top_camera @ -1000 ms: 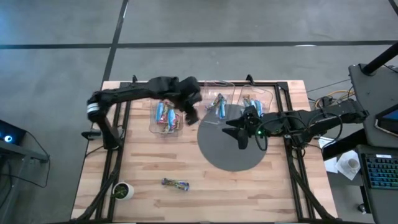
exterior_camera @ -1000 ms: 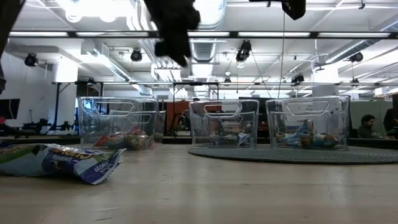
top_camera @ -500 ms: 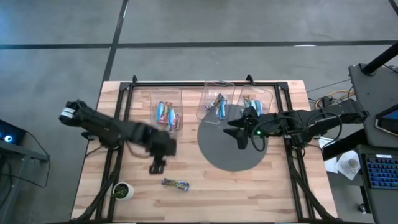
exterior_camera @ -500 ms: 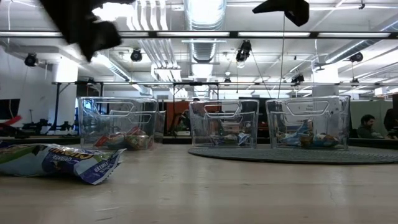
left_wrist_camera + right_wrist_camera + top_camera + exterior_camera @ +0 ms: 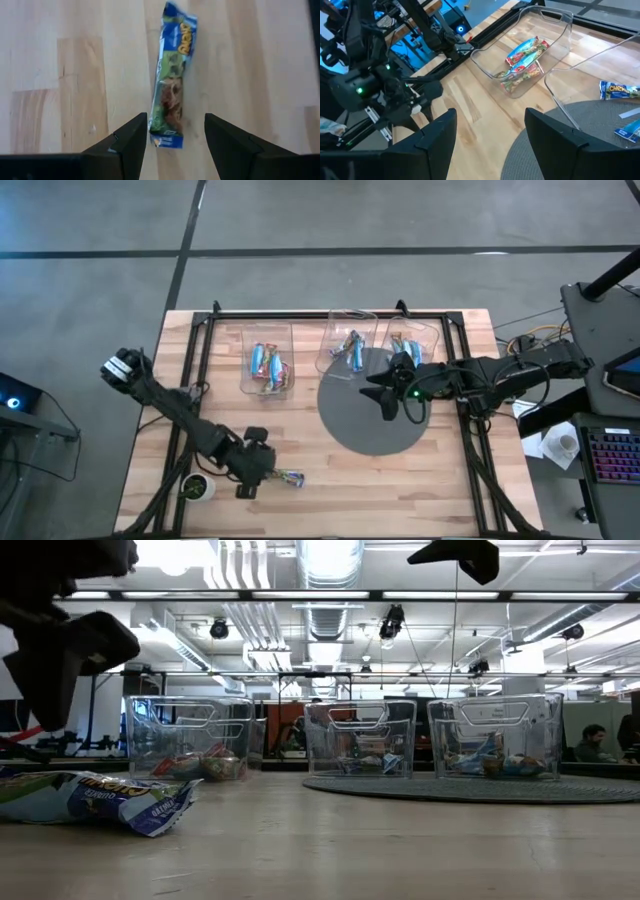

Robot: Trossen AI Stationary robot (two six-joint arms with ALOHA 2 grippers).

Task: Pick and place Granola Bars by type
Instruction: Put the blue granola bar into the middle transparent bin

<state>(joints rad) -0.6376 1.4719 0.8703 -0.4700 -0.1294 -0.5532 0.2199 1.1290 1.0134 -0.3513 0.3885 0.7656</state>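
One loose granola bar [image 5: 283,476], in a blue wrapper with a brown picture, lies flat on the wood near the table's near edge; it also shows as the bar [image 5: 172,97] and the bar [image 5: 95,802]. My left gripper [image 5: 176,139] is open above it, a finger on either side of the bar's end, touching nothing; it shows as the left gripper [image 5: 254,472]. The other bars lie in three clear bins: left bin [image 5: 268,368], middle bin [image 5: 347,346], right bin [image 5: 411,343]. My right gripper [image 5: 492,135] is open, hovering over the grey round mat [image 5: 370,425].
A small green and white round thing [image 5: 197,486] stands at the near left corner, close to my left gripper. Black frame rails [image 5: 190,430] run along the table's sides. The three bins stand in a row along the far edge, two partly on the mat.
My left gripper has swung from above the left bin toward the table's near edge and come down, ending over the loose bar. The bar has stayed where it was.
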